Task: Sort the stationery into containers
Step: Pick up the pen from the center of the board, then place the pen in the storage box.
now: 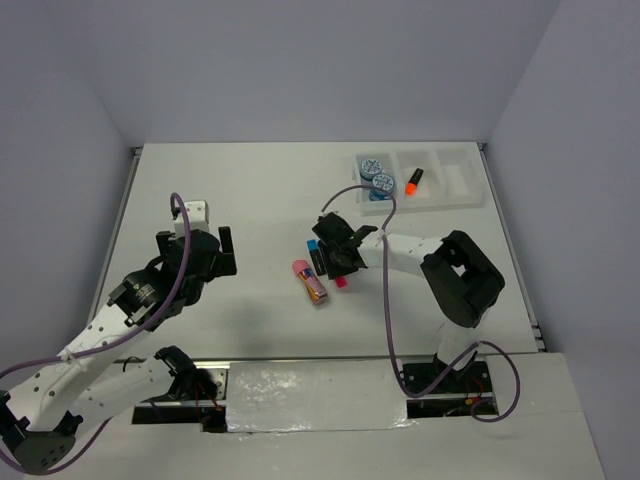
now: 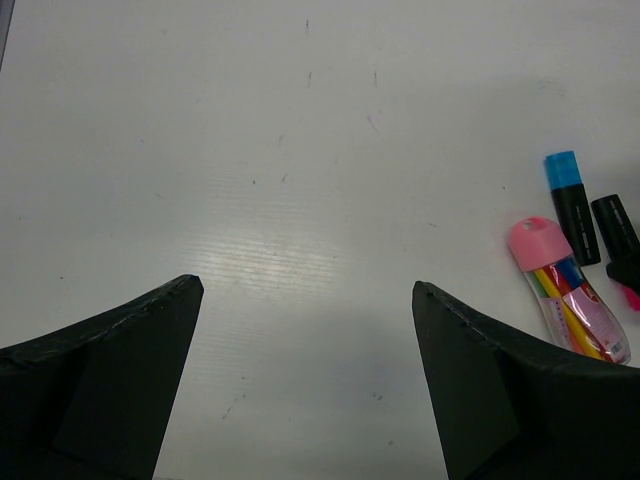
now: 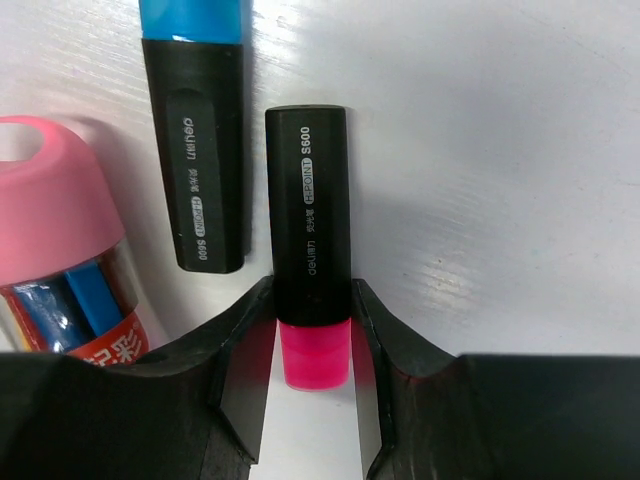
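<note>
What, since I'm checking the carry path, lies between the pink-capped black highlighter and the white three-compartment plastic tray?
Nothing visible. The right gripper grips the pink-capped black highlighter; only open table surface separates it from the white three-compartment plastic tray.

The pink highlighter [image 3: 312,240] reads "deli", Chinese characters and "H-POINT S600". The blue highlighter [image 3: 197,150] shows "deli" and "S600". The label on the pink-capped bottle of pens bears white Chinese characters.

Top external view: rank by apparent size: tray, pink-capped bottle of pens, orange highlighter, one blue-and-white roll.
1. White tray
2. Pink-capped bottle of pens
3. Orange highlighter and blue-and-white roll: too similar to rank; the highlighter is longer, the roll wider.
</note>
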`<state>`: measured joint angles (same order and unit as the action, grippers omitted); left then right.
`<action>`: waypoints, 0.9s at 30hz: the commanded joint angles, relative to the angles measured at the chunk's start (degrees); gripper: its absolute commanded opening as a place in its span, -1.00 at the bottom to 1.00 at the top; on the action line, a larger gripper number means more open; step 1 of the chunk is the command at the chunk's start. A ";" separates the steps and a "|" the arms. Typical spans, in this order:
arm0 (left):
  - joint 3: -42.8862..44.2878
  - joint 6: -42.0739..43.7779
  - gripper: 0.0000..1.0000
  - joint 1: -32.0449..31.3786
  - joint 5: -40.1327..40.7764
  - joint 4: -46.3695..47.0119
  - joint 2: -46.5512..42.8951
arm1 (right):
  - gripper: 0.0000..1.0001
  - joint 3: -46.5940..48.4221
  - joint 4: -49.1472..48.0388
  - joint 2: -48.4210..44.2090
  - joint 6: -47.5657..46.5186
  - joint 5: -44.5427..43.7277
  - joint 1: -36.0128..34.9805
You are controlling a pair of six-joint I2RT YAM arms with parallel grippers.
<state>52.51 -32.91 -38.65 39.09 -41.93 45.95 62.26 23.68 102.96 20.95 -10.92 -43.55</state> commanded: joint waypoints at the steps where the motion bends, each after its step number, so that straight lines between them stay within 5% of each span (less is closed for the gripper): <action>1: 0.22 1.44 0.99 0.07 0.02 1.68 -0.69 | -0.77 -3.28 -1.44 -3.97 -0.56 -0.86 1.97; 7: 0.22 1.35 0.99 0.07 0.20 1.59 -1.04 | -0.94 -4.78 -3.21 -18.02 -4.33 -0.25 7.68; 12: 0.22 1.35 0.99 0.07 0.20 1.59 -1.57 | -0.94 1.87 0.92 -22.45 -9.43 3.27 20.31; 19: 0.14 1.35 0.99 0.16 -0.07 1.85 -2.18 | -0.95 16.81 6.37 -17.11 -14.28 4.15 34.47; 27: 0.22 2.05 0.99 0.07 -1.56 2.21 -1.39 | -0.95 34.49 8.22 -1.20 -16.30 0.01 39.76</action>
<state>52.51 -32.67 -38.65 38.39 -41.89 44.53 91.74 29.63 96.95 6.28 -9.85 -4.80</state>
